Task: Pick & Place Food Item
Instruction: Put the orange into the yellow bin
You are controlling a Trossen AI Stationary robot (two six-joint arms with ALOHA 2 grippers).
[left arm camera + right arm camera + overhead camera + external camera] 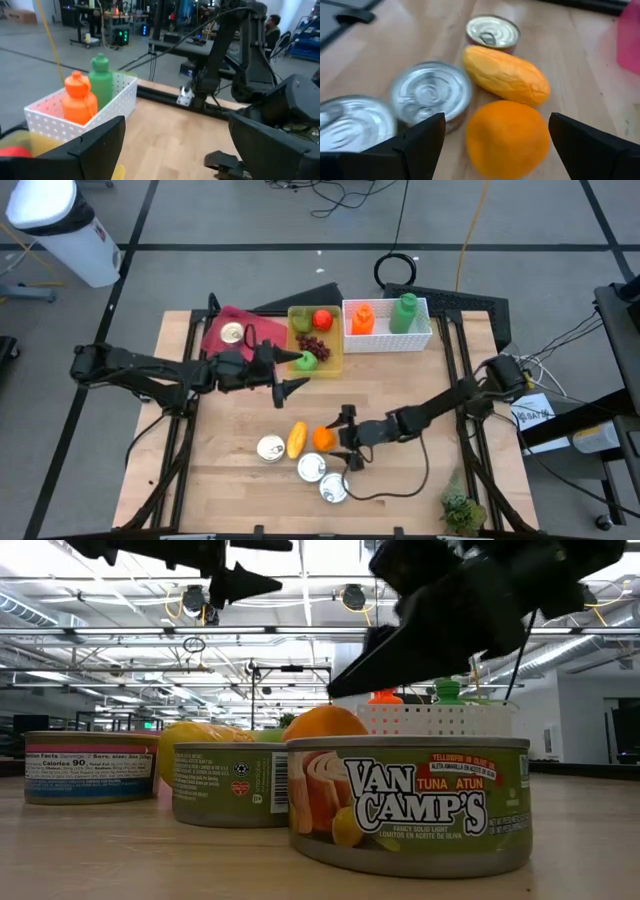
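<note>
An orange (506, 137) lies on the wooden table (400, 380) beside a yellow mango (506, 75), with three tins (312, 467) around them near the front edge. My right gripper (343, 438) stands open just to the right of the orange, slanting down toward it, one finger on either side and apart from it. In the low view the orange (325, 723) shows behind the front tin, under my right gripper (400, 650). My left gripper (300, 373) hovers open and level above the table's middle, beside the yellow tray (335, 365).
The yellow tray at the back holds a tomato (322, 320), grapes (315, 345) and a green fruit. A white basket (125, 95) to its right holds an orange bottle (77, 102) and a green bottle (101, 80). A red cloth (215, 330) with a tin lies back left. A plant (460, 508) sits front right.
</note>
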